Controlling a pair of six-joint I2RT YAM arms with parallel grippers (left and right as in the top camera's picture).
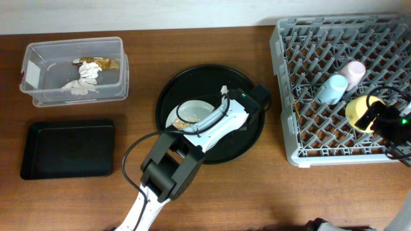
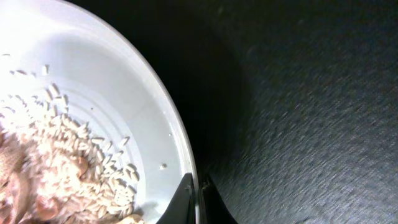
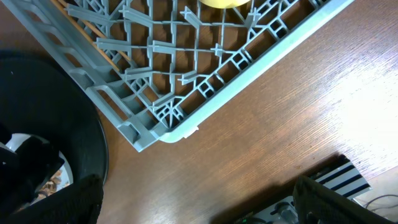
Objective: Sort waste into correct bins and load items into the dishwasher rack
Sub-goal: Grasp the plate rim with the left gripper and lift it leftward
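Observation:
The pale grey-green plate (image 1: 191, 112) lies in the round black tray (image 1: 250, 138) and carries beige-brown food scraps (image 2: 62, 168). My left gripper (image 2: 200, 199) is shut on the plate's right rim (image 2: 168, 112); it also shows in the overhead view (image 1: 217, 114). The light blue cup (image 1: 332, 88), pale pink cup (image 1: 352, 72) and yellow bowl (image 1: 358, 110) sit in the grey dishwasher rack (image 1: 302, 51). My right gripper (image 3: 199, 205) is open and empty, over the table by the rack's front corner (image 3: 149, 134). The clear box (image 1: 29, 64) holds white paper (image 1: 83, 82) and the gold wrapper (image 1: 106, 62).
The shallow black rectangular tray (image 1: 67, 151) lies at the front left, below the clear box. Bare wooden table lies between the round tray and the rack.

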